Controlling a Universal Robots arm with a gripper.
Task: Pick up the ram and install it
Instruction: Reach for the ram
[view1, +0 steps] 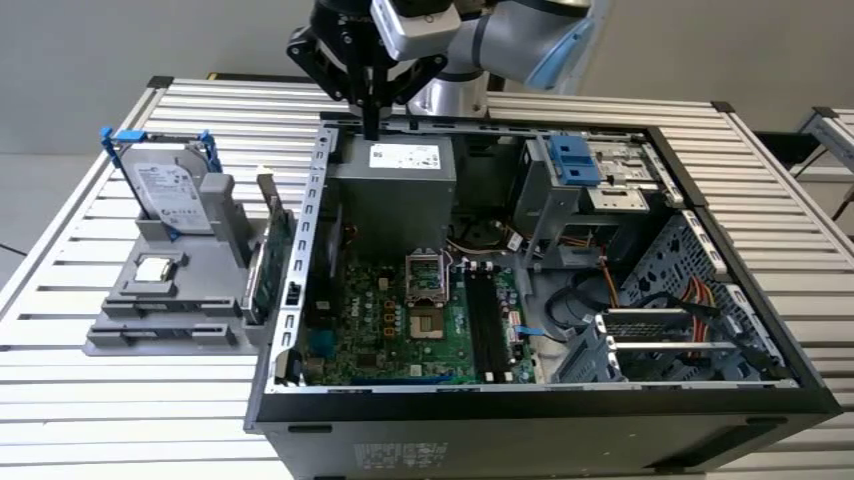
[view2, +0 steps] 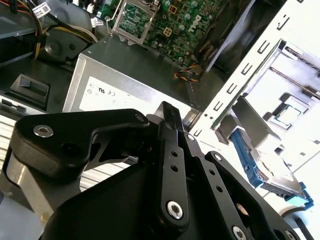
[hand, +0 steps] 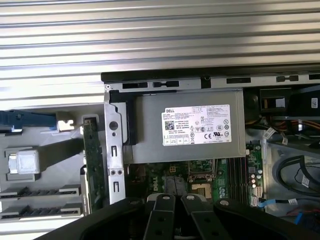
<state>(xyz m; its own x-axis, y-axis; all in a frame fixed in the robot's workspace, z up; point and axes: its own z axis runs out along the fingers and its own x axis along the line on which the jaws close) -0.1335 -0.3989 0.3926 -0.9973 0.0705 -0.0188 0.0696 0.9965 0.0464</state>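
Observation:
My gripper hangs high over the back of the open computer case, above the grey power supply. Its fingers point straight down and are shut. In both wrist views the black fingers lie pressed together. I cannot tell whether anything thin is pinched between them. The ram is hidden or out of view. The green motherboard lies on the case floor, with long black memory slots beside the processor socket.
A grey holder stands at the exterior view's left of the case. It carries a hard drive in a blue frame, a small silver chip and an upright green card. Drive cages and cables fill the case's other side.

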